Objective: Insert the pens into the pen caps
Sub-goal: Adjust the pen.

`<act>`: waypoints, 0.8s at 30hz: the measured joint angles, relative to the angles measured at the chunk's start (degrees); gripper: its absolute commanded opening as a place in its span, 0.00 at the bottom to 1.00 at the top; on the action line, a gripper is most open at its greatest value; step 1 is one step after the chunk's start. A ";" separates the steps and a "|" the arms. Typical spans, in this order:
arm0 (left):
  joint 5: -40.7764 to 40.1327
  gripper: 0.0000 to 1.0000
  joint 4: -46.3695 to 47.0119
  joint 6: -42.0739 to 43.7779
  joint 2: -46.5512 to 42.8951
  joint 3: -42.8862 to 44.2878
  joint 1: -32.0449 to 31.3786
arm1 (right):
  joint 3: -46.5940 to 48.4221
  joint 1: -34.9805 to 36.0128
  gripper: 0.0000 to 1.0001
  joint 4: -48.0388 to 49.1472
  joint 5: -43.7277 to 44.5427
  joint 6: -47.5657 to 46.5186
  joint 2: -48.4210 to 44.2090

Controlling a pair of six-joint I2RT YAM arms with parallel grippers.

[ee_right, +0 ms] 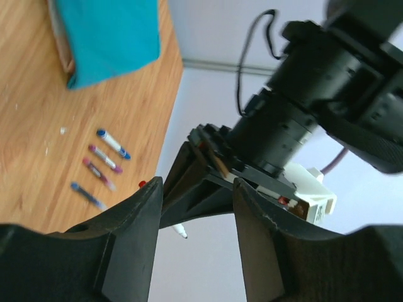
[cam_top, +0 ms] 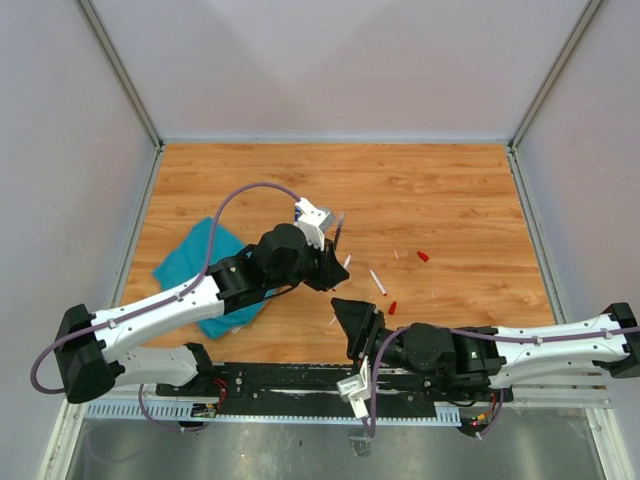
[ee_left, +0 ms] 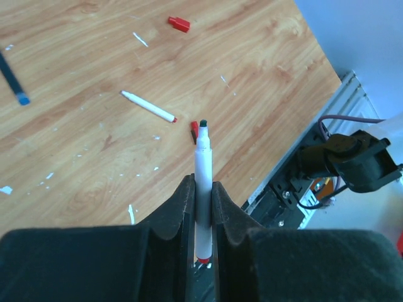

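No lettering, number or brand can be read in any view. We find the barrel of the white pen point(ee_left: 203, 182) plain, and the white housing point(ee_right: 312, 202) shows us nothing legible.

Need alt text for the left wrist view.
The left gripper is shut on a white pen, its dark tip pointing out over the wooden table. Beyond it lie a red-tipped pen and a red cap.
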 measured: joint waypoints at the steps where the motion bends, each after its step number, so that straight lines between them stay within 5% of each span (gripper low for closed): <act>1: -1.07 0.01 0.02 0.15 -0.55 -0.28 0.00 | -0.24 0.00 0.48 1.51 -1.53 1.29 -1.09; 7: -4.79 0.00 1.14 1.22 -4.22 -3.56 0.00 | -0.72 0.00 0.50 7.50 -3.67 14.84 -3.52; 16: -8.63 0.00 3.54 3.37 -10.62 -7.82 0.00 | 1.73 -1.73 0.55 7.89 6.43 39.19 -6.93; 24: -10.36 0.01 4.83 4.42 -11.93 -8.17 0.00 | 7.39 -23.50 0.57 -1.18 -1.07 63.71 -11.19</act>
